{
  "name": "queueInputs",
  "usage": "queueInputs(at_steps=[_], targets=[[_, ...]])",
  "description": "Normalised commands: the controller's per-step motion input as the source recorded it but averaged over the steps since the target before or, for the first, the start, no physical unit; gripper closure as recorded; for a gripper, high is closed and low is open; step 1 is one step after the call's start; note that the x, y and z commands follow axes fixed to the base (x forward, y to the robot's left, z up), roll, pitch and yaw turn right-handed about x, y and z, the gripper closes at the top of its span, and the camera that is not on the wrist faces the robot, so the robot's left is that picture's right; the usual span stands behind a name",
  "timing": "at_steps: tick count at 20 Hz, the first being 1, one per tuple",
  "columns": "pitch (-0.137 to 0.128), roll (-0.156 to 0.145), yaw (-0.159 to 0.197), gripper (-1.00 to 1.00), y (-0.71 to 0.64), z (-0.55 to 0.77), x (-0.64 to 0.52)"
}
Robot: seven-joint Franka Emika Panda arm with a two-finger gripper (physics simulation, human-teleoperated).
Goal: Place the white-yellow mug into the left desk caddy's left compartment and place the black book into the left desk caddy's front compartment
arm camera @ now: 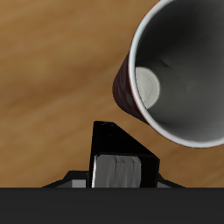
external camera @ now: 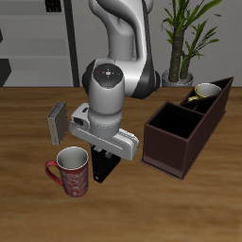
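The black book (external camera: 102, 170) stands upright on the table next to a red patterned mug. My gripper (external camera: 107, 156) is down over the book's top, one finger on each side. In the wrist view the black book (arm camera: 118, 153) fills the space at my gripper (arm camera: 118, 178), and the fingers are mostly hidden, so their grip does not show. The white-yellow mug (external camera: 203, 93) sits inside the far end compartment of the left desk caddy (external camera: 170, 151), a dark maroon box. The caddy's two nearer compartments show nothing inside.
The red patterned mug (external camera: 71, 173) stands upright close beside the book, its open mouth large in the wrist view (arm camera: 179, 70). A smaller grey book (external camera: 57, 121) stands behind it. A potted plant (external camera: 184, 38) is behind the caddy.
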Motion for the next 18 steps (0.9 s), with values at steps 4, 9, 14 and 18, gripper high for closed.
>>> queueInputs(at_steps=[4, 9, 14, 18], targets=[[-0.03, 0.004, -0.004, 1.0, 0.22, 0.31, -0.23], [-0.064, -0.017, 0.07, 1.0, 0.16, 0.47, -0.4], [-0.078, -0.032, 0.062, 1.0, -0.05, 0.45, -0.41], [-0.086, -0.054, 0.077, 1.0, -0.07, 0.37, -0.46]])
